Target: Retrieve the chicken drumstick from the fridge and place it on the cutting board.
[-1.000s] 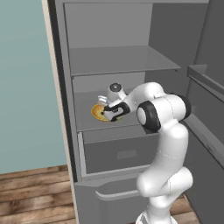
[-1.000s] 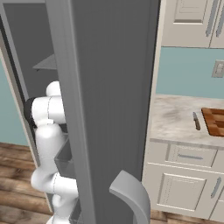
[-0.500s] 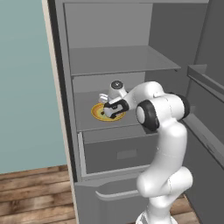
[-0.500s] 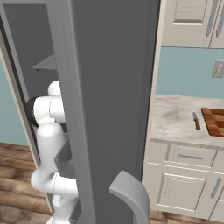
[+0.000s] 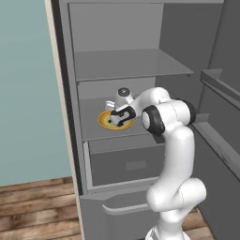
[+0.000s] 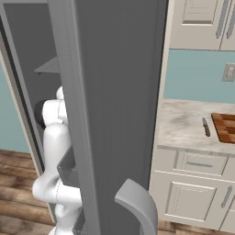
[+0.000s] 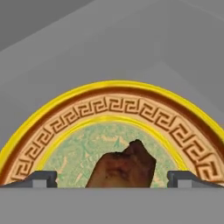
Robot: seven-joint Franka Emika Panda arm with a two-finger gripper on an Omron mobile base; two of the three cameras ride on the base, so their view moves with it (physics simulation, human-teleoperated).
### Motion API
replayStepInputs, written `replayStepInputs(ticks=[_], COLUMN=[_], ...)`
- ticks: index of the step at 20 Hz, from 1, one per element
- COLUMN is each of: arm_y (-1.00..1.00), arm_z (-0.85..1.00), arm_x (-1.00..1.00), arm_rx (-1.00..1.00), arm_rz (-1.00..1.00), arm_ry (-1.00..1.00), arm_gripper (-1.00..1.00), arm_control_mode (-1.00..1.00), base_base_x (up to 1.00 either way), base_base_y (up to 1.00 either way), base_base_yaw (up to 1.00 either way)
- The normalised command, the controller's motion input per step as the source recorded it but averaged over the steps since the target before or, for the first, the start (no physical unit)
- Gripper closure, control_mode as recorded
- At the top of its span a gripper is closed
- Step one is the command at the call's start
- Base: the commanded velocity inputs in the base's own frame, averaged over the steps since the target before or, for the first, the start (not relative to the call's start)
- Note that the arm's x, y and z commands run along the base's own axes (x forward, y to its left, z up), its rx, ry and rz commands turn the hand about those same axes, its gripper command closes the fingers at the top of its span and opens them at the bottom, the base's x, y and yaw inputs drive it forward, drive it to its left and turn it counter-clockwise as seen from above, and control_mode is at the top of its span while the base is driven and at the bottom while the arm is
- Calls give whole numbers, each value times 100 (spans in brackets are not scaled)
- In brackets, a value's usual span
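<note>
Inside the fridge [image 5: 140,65], the gripper [image 7: 111,177] is hanging with its jaws spread apart over the drumstick [image 7: 122,166], which is lying near the middle of the plate [image 7: 109,113], so the grasp step likely calls for lowering and closing.

In the hand view, the small brown cooked chicken drumstick [image 7: 122,168] was cut off at the bottom, so its thin bone end could not be seen. The round plate with the yellow rim [image 7: 111,87] was cut off there too. In the left base view, the white arm hid part of that plate [image 5: 107,121], and the drumstick was too small to make out. In the right base view, the checkered wooden cutting board [image 6: 225,128] ran off the right edge, and the thick grey fridge door [image 6: 110,105] hid most of the arm.
</note>
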Motion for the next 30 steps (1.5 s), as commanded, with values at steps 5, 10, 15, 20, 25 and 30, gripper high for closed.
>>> replayStepInputs(ticks=[5,10,15,20,25,30], arm_y=[0,0,0,0,0,0], arm_z=[-31,-42,-23,0,0,21], arm_x=[16,2,5,0,-2,-23], arm_rx=[0,0,0,0,0,0], arm_rz=[0,0,0,0,0,0], arm_ry=[1,0,-1,0,-2,-40], arm_gripper=[-100,-100,100,100,100,100], arm_control_mode=[-100,-100,-100,-100,-100,-100], base_base_x=[0,0,0,0,0,0], base_base_y=[0,0,0,0,0,0], base_base_yaw=[0,0,0,0,0,0])
